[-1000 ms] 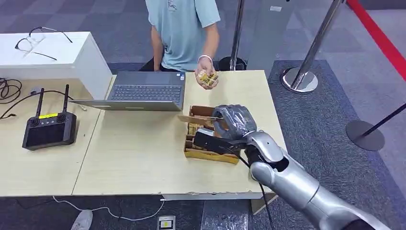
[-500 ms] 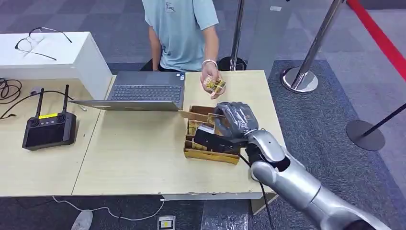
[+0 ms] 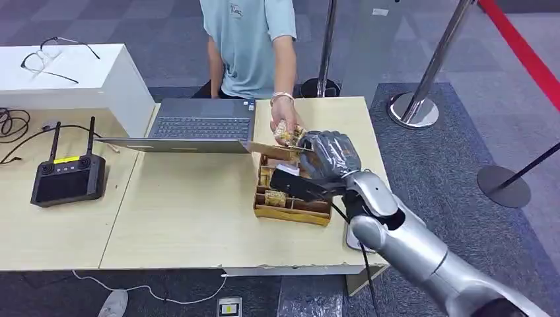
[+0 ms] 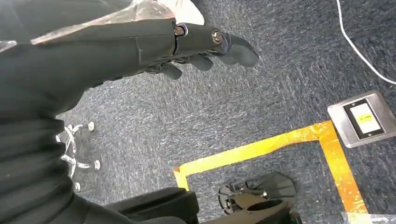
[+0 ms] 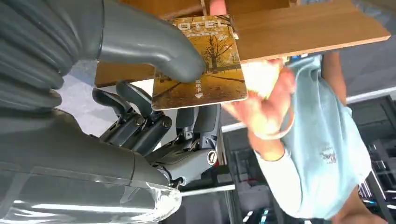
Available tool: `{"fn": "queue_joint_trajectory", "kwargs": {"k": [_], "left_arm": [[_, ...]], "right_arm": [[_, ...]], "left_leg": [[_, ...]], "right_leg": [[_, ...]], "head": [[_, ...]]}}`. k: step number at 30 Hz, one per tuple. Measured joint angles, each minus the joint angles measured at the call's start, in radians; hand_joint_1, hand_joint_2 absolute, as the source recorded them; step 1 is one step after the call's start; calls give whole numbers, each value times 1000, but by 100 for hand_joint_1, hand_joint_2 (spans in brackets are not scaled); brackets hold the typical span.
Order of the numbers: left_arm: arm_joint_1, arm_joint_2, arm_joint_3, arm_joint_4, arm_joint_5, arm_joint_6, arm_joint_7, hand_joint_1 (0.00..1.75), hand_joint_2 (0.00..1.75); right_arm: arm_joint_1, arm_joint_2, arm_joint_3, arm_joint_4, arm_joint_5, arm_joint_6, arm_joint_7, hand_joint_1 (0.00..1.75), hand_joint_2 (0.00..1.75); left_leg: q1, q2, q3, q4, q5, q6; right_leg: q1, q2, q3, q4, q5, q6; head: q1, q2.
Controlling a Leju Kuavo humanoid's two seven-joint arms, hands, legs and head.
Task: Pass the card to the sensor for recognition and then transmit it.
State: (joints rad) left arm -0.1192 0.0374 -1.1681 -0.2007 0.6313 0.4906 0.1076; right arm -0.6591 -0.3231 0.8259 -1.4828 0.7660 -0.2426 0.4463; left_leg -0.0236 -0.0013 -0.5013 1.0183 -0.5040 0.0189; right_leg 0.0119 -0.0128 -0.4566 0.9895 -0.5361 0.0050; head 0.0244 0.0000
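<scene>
My right hand (image 3: 330, 158) holds a yellow hotel card (image 3: 271, 147) flat above the far end of a wooden card box (image 3: 290, 211). In the right wrist view the card (image 5: 201, 70), printed with autumn trees, is pinched between the thumb (image 5: 149, 42) and the dark fingers below it. A person in a light blue shirt sits across the table. Their hand (image 3: 285, 129) holds several similar cards and is right at the far edge of my card (image 5: 264, 107), blurred. My left hand (image 4: 210, 44) hangs over the carpet, fingers loosely extended, holding nothing.
An open laptop (image 3: 198, 125) sits left of the box, and a black remote controller (image 3: 66, 175) lies on the left table. A white cabinet (image 3: 99, 79) with glasses on it stands at the back left. Stanchion bases (image 3: 414, 109) stand on the carpet to the right.
My right hand has lifted the card up a little. The person's hand has come down to meet the card.
</scene>
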Motion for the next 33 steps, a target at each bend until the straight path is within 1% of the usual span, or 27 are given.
{"fn": "queue_joint_trajectory", "kwargs": {"k": [4,15,30,31,32,33], "left_arm": [[0,0,0,0,-4,0,0,0,175],[-1,-1,0,0,-13,-7,4,0,175],[-1,-3,0,0,-13,-9,8,0,175],[-1,-3,0,0,-13,-9,9,0,175],[-1,-3,0,0,-13,-9,10,0,175],[0,-3,0,0,-13,-9,11,0,175]], "right_arm": [[-40,9,-2,0,-27,8,0,175,175],[-146,60,15,37,-60,31,-8,175,175],[-162,93,50,150,-73,13,-37,175,175],[-161,94,51,157,-74,14,-37,98,175],[-161,95,54,164,-74,14,-37,98,175],[-161,95,57,171,-74,14,-37,24,175]], "left_leg": [[0,0,0,0,0,0],[0,0,0,0,0,0],[0,0,0,0,0,0],[0,0,0,0,0,0],[0,0,0,0,0,0],[0,0,0,0,0,0]], "right_leg": [[0,0,0,0,0,0],[0,0,0,0,0,0],[0,0,0,0,0,0],[0,0,0,0,0,0],[0,0,0,0,0,0],[0,0,0,0,0,0]], "head": [[0,0],[0,0],[0,0],[0,0],[0,0],[0,0]]}}
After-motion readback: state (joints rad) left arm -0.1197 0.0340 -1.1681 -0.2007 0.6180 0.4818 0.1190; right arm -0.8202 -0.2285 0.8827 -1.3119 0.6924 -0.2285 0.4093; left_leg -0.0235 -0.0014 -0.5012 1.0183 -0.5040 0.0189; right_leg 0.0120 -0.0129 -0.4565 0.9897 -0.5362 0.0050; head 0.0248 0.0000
